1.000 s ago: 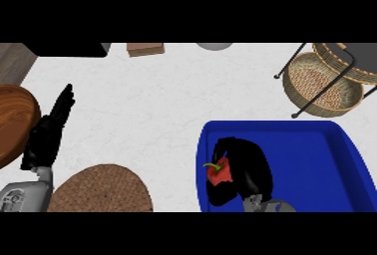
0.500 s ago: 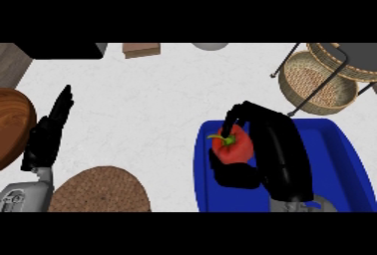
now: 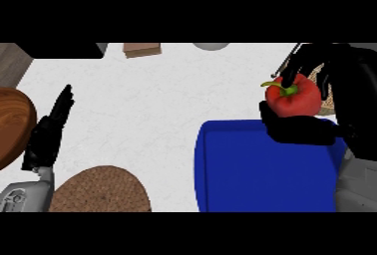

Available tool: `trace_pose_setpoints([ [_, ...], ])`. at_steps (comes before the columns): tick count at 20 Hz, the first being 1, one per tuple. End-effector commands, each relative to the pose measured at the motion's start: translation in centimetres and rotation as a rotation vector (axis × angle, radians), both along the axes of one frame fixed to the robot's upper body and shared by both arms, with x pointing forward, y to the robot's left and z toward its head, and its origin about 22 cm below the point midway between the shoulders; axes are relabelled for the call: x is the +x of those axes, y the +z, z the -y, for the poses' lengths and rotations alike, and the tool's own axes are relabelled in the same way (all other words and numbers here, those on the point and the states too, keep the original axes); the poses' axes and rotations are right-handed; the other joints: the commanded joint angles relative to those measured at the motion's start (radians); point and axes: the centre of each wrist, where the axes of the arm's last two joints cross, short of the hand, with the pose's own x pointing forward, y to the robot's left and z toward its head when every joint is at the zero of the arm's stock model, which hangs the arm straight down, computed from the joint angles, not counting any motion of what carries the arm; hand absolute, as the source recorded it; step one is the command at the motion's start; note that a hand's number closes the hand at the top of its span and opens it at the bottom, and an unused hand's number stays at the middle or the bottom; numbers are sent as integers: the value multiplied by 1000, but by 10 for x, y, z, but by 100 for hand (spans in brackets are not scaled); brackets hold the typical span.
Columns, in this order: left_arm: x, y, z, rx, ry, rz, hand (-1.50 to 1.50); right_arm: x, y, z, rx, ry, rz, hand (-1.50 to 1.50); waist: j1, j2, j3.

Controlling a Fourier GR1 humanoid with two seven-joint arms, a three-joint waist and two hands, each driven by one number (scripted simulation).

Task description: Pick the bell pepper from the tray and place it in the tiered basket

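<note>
The red bell pepper [image 3: 294, 97] with its green stem is held up in the air by the right hand [image 3: 305, 127]. The black fingers and thumb are curled around it from below and behind. The pepper is lifted above the far edge of the blue tray [image 3: 250, 169], near the tray's right corner. No writing or labels can be read on anything here.

Just behind the pepper and the hand, a bit of the woven basket [image 3: 324, 92] can be seen, but most of it is hidden by the black hand and arm. A thin dark wire leg of the basket stand shows near the top right.

The tray's blue floor is seen in front of the hand, and its right side is covered by the grey forearm.

To the left of the tray, a wide stretch of white counter [image 3: 154, 104] lies open. A round woven mat [image 3: 101, 190] sits at the lower edge, near the tray's left side. A brown wooden plate [image 3: 13, 124] is cut off by the left edge. The left hand [image 3: 49, 133] is resting open beside it, fingers straight and pointing up the counter.

At the far edge, a small brown block [image 3: 142, 50] and a pale round thing [image 3: 211, 46] are seen, well apart from the tray.
</note>
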Motion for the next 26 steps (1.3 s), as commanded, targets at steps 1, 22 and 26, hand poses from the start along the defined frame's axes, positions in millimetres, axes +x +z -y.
trace_pose_setpoints([
  [1, -2, 1, 8, 2, 4, 12, 0, 19, 30, 22, 61, 26, -7, 150, 4, 1, 0],
  [22, -2, 9, -3, -1, -22, 4, 0, 142, 1, 134, -407, -238, 36, 150, 20, 6, 1],
  [26, 3, -2, 7, -1, 3, 12, 0, 150, 0, 151, -388, -153, 8, 150, 12, 5, 0],
])
